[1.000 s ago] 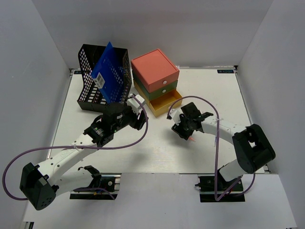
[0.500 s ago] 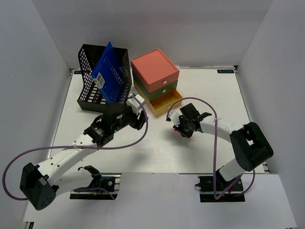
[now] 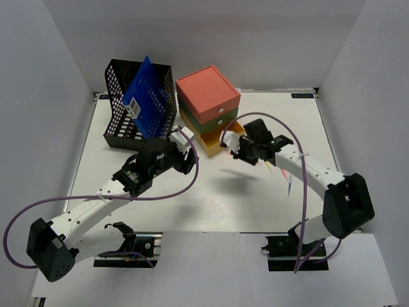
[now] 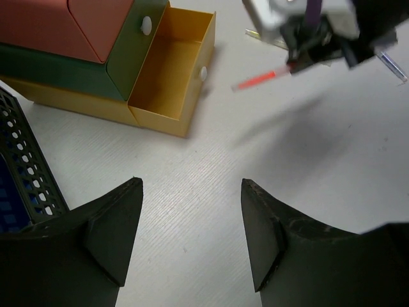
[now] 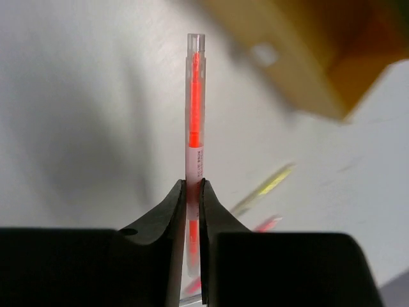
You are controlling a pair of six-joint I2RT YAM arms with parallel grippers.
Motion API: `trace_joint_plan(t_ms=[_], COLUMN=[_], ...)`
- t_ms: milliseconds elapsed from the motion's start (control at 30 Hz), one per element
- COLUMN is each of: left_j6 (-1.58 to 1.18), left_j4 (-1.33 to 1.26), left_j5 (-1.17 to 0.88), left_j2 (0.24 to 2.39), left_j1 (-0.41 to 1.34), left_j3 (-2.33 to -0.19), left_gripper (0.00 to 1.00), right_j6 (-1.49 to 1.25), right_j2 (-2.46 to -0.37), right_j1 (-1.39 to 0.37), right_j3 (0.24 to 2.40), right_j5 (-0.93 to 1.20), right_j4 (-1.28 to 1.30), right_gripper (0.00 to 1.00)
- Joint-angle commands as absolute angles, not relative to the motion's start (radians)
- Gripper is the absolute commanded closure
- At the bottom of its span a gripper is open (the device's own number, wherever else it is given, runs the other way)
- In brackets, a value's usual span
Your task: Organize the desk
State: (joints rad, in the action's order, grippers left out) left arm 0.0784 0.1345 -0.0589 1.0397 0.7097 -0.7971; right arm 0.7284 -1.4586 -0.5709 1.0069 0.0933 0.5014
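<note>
Table (image 3: 192, 204): white, spread under both arms; both hands hang above it and neither touches it.
Right hand (image 5: 192, 187): pressed together on a red pen (image 5: 195, 115), the fingers pinching its lower part while the rest sticks straight out past the fingertips.
Red pen: lifted off the table, with its shadow on the white surface below; it is near the front of the yellow drawer (image 3: 225, 136).
Left hand (image 4: 190, 185): spread wide with nothing between its fingers, over the table in front of the drawer box (image 3: 208, 96) and to the left of the right hand.
Drawer box: at the far middle of the table; coral top, green tier shut, yellow drawer at the bottom pulled out.
File rack (image 3: 128, 109): black mesh, on the far left of the table beside the drawer box, with a blue folder (image 3: 148, 96) leaning in it.
Loose pens (image 3: 289, 185): on the table under the right arm, to the right of the held pen; they are blurred in the right wrist view.
</note>
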Motion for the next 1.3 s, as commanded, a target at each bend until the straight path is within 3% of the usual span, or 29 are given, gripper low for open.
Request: trace_joint_plan(t_ms=[0, 233, 600, 733, 867, 933, 1133, 1267], left_j6=[0.091, 0.098, 0.106, 0.106, 0.107, 0.109, 0.104, 0.098], left_j4=[0.126, 0.124, 0.129, 0.126, 0.127, 0.129, 0.127, 0.127], left_j5=[-0.054, -0.048, -0.031, -0.028, -0.023, -0.02, -0.026, -0.044], left_j2=[1.022, 1.031, 1.035, 1.029, 1.026, 1.026, 1.019, 1.017], left_j1=[0.707, 0.707, 0.707, 0.707, 0.707, 0.707, 0.707, 0.707], left_j3=[-0.79, -0.785, -0.785, -0.784, -0.782, -0.782, -0.782, -0.785], left_gripper=[0.27, 0.27, 0.26, 0.26, 0.26, 0.26, 0.26, 0.27], right_j6=[0.876, 1.21, 1.546, 1.54, 1.516, 1.499, 1.442, 1.157], right_j2=[-1.422, -1.534, -1.687, -1.75, -1.796, -1.799, -1.7, -1.538], right_j1=[-0.581, -0.633, -0.661, -0.657, -0.658, -0.658, -0.652, -0.64], right_j3=[1.133, 1.166, 1.204, 1.255, 1.304, 1.318, 1.243, 1.157], right_j5=[0.077, -0.127, -0.133, -0.115, -0.106, -0.106, -0.087, -0.096], right_j4=[0.476, 0.198, 0.063, 0.094, 0.098, 0.1, 0.094, -0.023], right_gripper=[1.0, 1.0, 0.97, 0.91, 0.73, 0.69, 0.63, 0.64])
